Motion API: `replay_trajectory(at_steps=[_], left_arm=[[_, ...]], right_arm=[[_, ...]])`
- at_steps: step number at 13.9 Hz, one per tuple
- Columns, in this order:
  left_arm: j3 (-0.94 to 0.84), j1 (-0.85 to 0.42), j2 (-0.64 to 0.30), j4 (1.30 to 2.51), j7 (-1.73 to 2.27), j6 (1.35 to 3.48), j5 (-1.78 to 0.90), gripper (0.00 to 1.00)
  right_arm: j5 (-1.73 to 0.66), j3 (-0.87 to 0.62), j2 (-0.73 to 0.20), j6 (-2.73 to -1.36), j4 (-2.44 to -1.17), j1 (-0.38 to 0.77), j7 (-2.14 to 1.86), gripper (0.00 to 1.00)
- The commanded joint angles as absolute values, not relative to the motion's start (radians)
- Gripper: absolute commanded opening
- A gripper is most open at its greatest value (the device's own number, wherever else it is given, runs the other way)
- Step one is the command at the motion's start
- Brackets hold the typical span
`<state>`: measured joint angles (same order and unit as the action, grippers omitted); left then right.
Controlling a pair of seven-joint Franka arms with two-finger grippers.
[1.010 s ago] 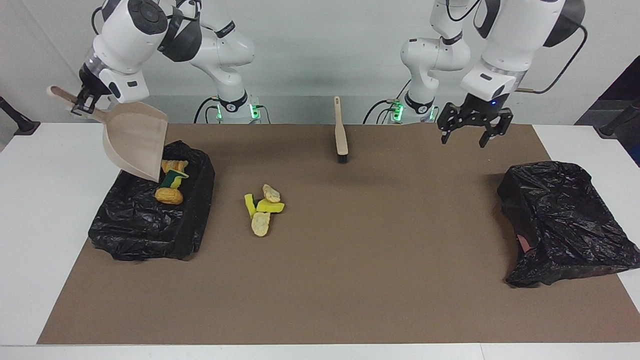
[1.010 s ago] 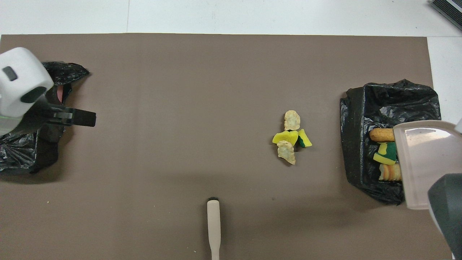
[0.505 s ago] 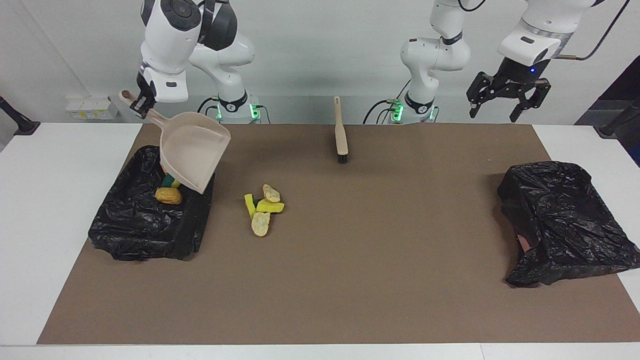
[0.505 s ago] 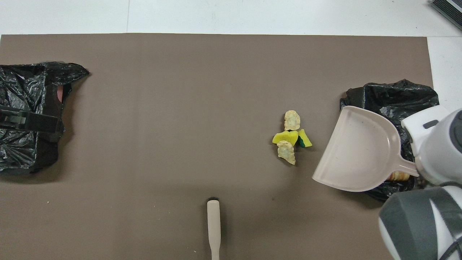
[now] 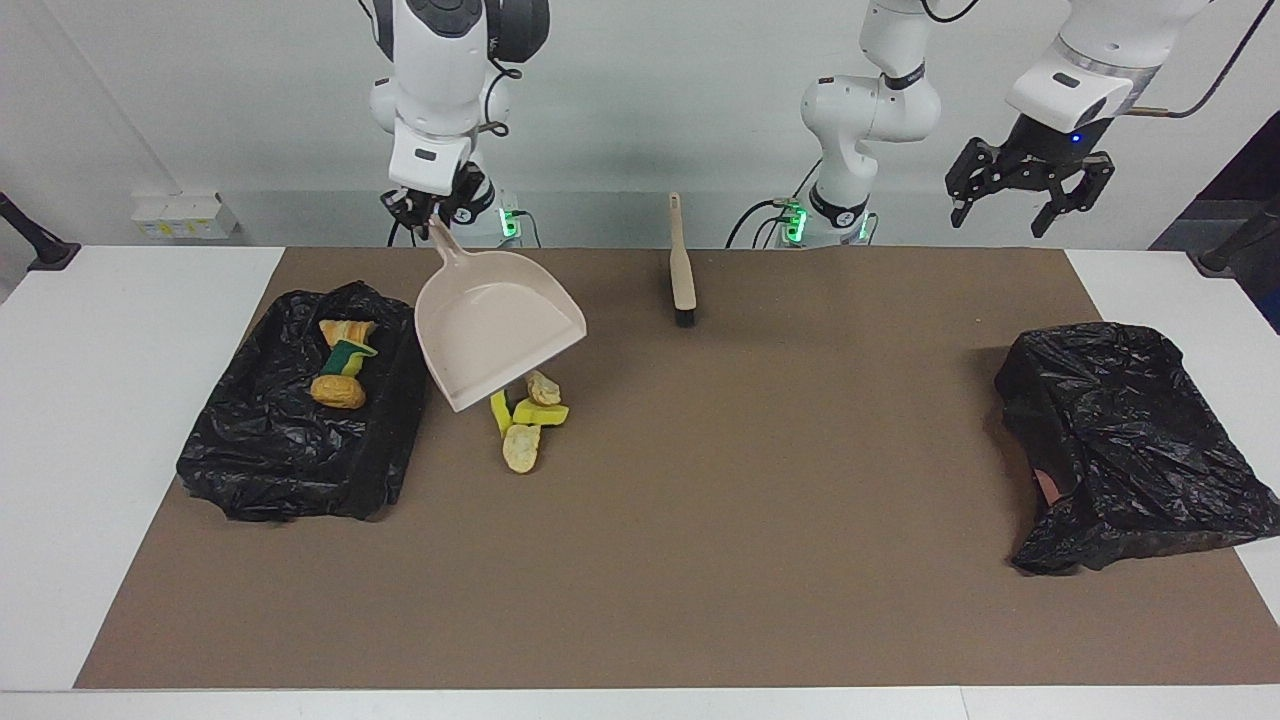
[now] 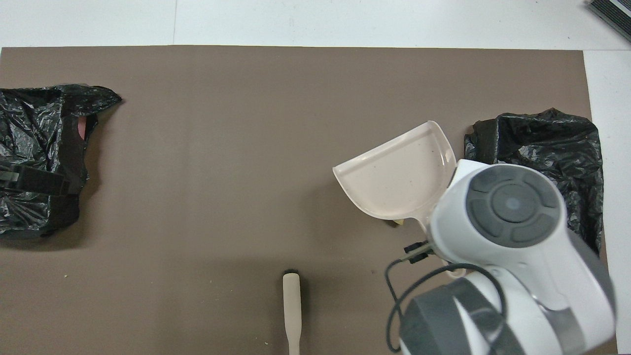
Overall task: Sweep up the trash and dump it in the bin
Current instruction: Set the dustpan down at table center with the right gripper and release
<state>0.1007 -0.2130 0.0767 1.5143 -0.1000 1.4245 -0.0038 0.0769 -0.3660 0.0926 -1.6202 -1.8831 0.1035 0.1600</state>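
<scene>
four trash scraps [image 5: 525, 415] clumped on the brown mat, yellow sponge chunks plus pale bread-like lumps, right beside the black-lined bin [image 5: 300, 440], three more scraps [image 5: 342, 362] already lying inside that bin

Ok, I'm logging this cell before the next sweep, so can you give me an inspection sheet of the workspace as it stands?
Surface: brown mat on a white table.
Job's things: three scraps in the bag-lined bin; four scraps on the mat beside it.
Dustpan: raised, empty, over the mat scraps.
Brush: lying on the mat near the robots.
Clutter: second black-bagged bin at the left arm's end.
Right tool: shut on the dustpan handle.
Left tool: open, empty, raised, waiting.
Cables: at the arm bases.
Surroundings: plain wall.
</scene>
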Motion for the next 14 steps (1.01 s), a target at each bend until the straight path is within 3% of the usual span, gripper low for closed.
replay_trajectory(at_steps=[1, 6, 8, 12, 13, 14], left_arm=[[0.084, -0.181, 0.057, 1.473, -0.117, 1.385, 0.015, 1.0], [-0.024, -0.088, 0.051, 1.467, -0.123, 1.382, 0.02, 1.0], [-0.043, -0.074, 0.057, 1.468, -0.121, 1.385, 0.021, 1.0], [-0.043, -0.081, 0.069, 1.476, -0.118, 1.388, 0.018, 1.0], [-0.043, -0.08, 0.069, 1.477, -0.118, 1.391, 0.018, 1.0], [-0.043, -0.078, 0.069, 1.477, -0.112, 1.393, 0.018, 1.0]], right_arm=[[0.061, -0.484, -0.101, -1.708, -1.775, 0.095, 0.485, 0.0], [0.151, -0.56, -0.417, -1.792, -1.515, 0.155, 0.79, 0.0], [0.23, -0.618, -0.529, -1.886, -1.462, 0.167, 0.866, 0.0], [0.33, -0.661, -0.618, -1.996, -1.468, 0.167, 0.914, 0.0], [0.327, -0.661, -0.62, -2.006, -1.471, 0.166, 0.914, 0.06], [0.325, -0.661, -0.618, -2.041, -1.482, 0.166, 0.914, 0.23]])
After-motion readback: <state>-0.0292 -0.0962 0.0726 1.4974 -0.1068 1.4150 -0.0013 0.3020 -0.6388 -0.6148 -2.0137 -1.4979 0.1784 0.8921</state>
